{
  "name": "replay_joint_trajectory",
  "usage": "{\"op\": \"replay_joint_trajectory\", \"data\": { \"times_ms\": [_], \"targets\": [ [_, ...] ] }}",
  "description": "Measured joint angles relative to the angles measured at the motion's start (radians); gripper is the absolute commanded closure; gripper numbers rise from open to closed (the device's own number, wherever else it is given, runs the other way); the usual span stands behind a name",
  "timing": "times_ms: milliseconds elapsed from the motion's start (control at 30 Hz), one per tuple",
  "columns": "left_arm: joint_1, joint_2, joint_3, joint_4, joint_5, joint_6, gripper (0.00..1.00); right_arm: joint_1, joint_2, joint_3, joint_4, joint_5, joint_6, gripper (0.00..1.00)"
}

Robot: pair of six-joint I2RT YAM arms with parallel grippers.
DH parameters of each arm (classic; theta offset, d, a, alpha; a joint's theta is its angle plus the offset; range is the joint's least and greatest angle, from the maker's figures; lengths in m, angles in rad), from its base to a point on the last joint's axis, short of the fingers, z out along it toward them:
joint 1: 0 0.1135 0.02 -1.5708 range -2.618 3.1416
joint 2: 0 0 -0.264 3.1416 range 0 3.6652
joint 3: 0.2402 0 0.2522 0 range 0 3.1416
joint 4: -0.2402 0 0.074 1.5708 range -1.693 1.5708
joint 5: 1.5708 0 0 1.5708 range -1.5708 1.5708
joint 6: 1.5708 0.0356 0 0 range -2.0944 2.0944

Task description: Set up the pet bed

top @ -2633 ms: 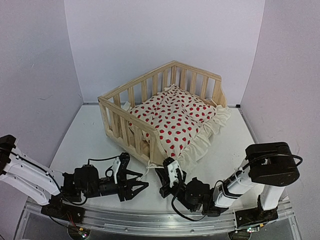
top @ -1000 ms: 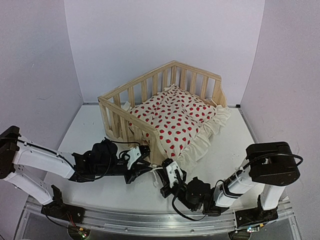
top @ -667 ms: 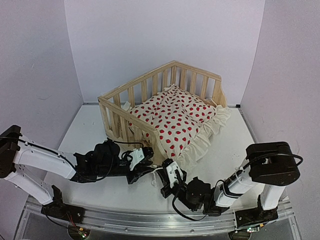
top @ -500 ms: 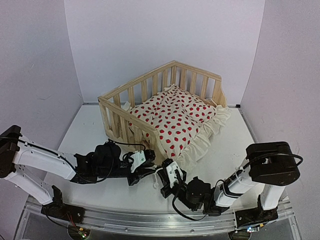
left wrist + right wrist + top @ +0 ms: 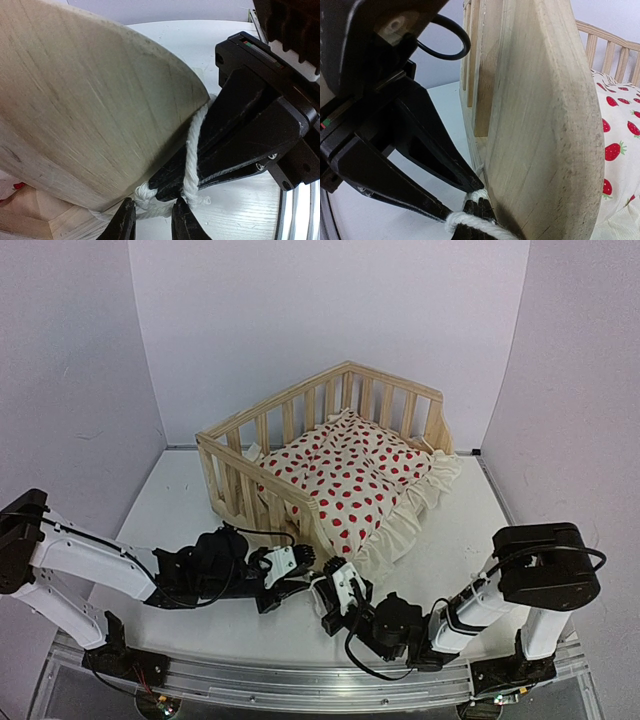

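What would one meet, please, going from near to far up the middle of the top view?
The right gripper → front post → cushion → back rail.

Pine pet bed [image 5: 256, 471] holds dotted cushion [image 5: 345, 475], ruffle overhanging.

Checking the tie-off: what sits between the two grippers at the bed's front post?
A white tie string, pinched by the right gripper, reaches toward the left gripper; left wrist view shows it.

Pet bed [image 5: 340, 472] on wht table [image 5: 178, 502]
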Motion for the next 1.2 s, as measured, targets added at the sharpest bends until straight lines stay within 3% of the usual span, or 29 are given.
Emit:
{"op": "replay_joint_trajectory", "data": {
  "times_ms": [167, 467, 600, 867, 1200],
  "targets": [
    [-0.007, 0.003, 0.022, -0.033, -0.025, -0.003, 0.72, -0.005, -0.003, -0.006, 0.005, -0.008, 0.000, 1.00],
    [-0.024, 0.038, 0.052, -0.052, -0.120, -0.050, 0.88, -0.016, -0.011, -0.017, 0.016, -0.039, -0.004, 1.00],
    [-0.026, 0.041, 0.057, -0.039, -0.153, -0.096, 0.90, -0.010, -0.011, -0.017, 0.016, -0.094, -0.004, 1.00],
    [-0.038, 0.039, 0.056, -0.024, -0.146, -0.100, 0.75, -0.003, -0.012, -0.024, 0.014, -0.108, 0.000, 1.00],
    [-0.042, -0.071, -0.028, 0.075, -0.200, -0.118, 0.69, -0.002, -0.031, -0.039, 0.014, 0.024, -0.004, 1.00]
  ]
}}
